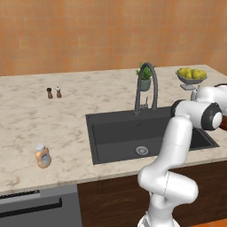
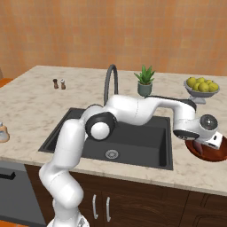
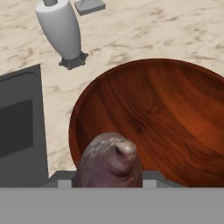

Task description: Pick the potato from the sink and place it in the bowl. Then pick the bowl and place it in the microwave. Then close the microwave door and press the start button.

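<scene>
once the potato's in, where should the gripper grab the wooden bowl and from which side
Probably the rim of the bowl, from above, one finger inside the wall and one outside. It is wide, shallow and upright on the counter, likely too broad to span. Take the rim away from the potato.

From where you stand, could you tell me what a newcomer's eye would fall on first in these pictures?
First the white arm, stretched to the right across the dark sink, its gripper poised over the reddish-brown bowl on the counter right of the basin. In the hand view the potato sits gripped in the jaws just above the bowl's near rim. Behind, a grey bowl of yellow fruit brightens the counter's far right corner.
</scene>
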